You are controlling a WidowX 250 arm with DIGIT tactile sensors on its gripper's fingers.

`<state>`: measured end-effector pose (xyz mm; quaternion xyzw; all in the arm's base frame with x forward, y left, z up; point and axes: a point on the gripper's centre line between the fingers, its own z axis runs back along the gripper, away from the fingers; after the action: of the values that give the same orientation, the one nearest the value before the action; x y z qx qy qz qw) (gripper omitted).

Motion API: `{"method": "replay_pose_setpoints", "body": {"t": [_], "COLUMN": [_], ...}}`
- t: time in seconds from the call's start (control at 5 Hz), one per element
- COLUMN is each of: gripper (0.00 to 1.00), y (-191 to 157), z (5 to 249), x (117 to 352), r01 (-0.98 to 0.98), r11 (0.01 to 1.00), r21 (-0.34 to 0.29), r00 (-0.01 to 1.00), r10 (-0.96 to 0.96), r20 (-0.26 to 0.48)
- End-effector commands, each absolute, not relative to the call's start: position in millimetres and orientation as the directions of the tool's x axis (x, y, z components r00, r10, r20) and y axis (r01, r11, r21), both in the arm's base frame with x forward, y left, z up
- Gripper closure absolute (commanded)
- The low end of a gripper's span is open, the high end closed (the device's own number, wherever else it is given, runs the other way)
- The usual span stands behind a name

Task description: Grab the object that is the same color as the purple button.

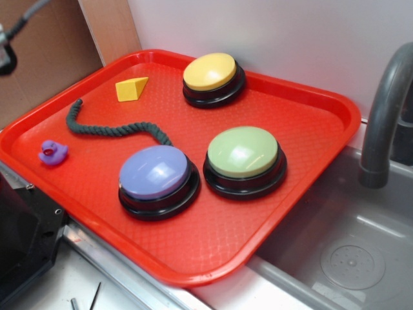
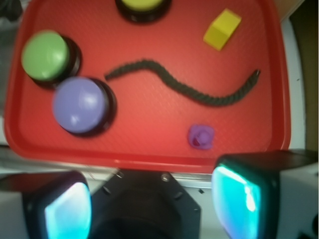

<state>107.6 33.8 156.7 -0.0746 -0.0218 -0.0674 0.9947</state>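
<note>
While you scan the exterior view from its left edge, you first meet the tiny purple rubber duck toy [image 1: 53, 152], sitting upright on the red textured plastic tray [image 1: 213, 232] close to the tray's left rim and apart from everything else. Just right of it lies the dark green twisted rope [image 1: 113, 126], curving across the tray until its far end nearly touches the large lavender-purple domed push button on a black round base [image 1: 157, 179]. Above the rope you see the small yellow wedge block [image 1: 131, 88]. Further right stands the yellow-domed button [image 1: 211, 77] near the tray's back rim, and the green-domed button [image 1: 244, 158] sits just beside the purple one. Past the tray's right corner you have the grey sink basin [image 1: 348, 258] and the grey curved tap [image 1: 387, 110].

In the wrist view the order flips: green button [image 2: 46, 56] and purple button [image 2: 79, 104] at the left, the rope [image 2: 184, 89] through the middle, the duck [image 2: 201, 137] and wedge [image 2: 222, 29] at the right. Your fingers [image 2: 67, 211] frame the bottom edge, spread wide apart with nothing between them, held off the tray's near rim; the duck lies just beyond the right-hand one.
</note>
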Motion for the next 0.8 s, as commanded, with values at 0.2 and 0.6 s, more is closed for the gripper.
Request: {"method": "replay_pose_setpoints", "body": {"t": [0.2, 0.6], "gripper": [0.00, 0.00], "y": [84.6, 90.5], "z": [93.6, 63.1], "x": [98.5, 133.1], "r01": [0.051, -0.001], "r11": [0.995, 0.998], "r21": [0.084, 0.069], "r00": [0.999, 0.997], "r10": [-0.052, -0.005], "r20": [0.009, 0.080]}}
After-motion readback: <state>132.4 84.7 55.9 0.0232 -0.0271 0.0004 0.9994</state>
